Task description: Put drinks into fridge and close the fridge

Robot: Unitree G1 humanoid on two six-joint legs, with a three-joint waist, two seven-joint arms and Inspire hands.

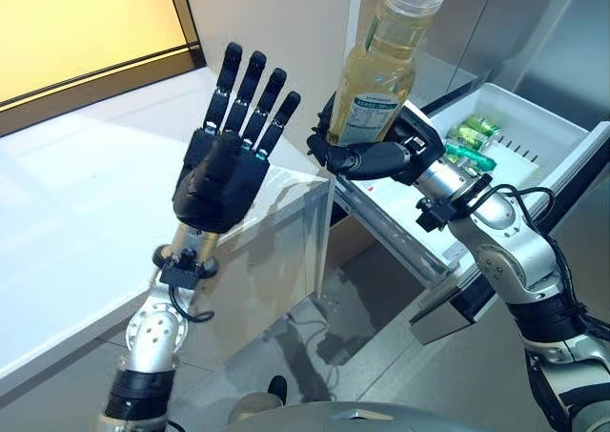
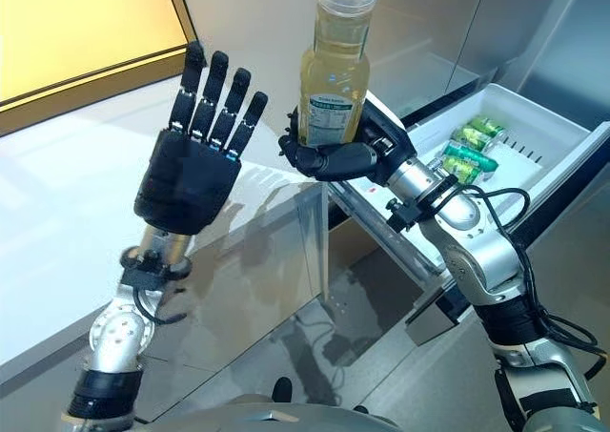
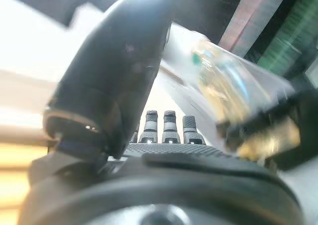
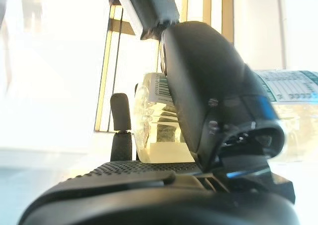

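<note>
A clear bottle of pale yellow drink point(image 1: 379, 65) with a white cap stands upright in the air, my right hand point(image 1: 367, 154) curled round its base. In the right wrist view the bottle point(image 4: 154, 130) shows between thumb and fingers. My left hand point(image 1: 224, 170) is raised just left of the bottle, fingers straight and spread, holding nothing. Behind the bottle a white fridge drawer point(image 1: 534, 132) stands pulled out, with several green cans point(image 1: 472, 141) lying in it.
A white counter point(image 1: 76, 222) runs along the left, its corner point(image 1: 319, 232) below my hands. Steel fridge panels point(image 1: 562, 41) rise at the back right. Grey floor point(image 1: 381, 356) lies below the drawer.
</note>
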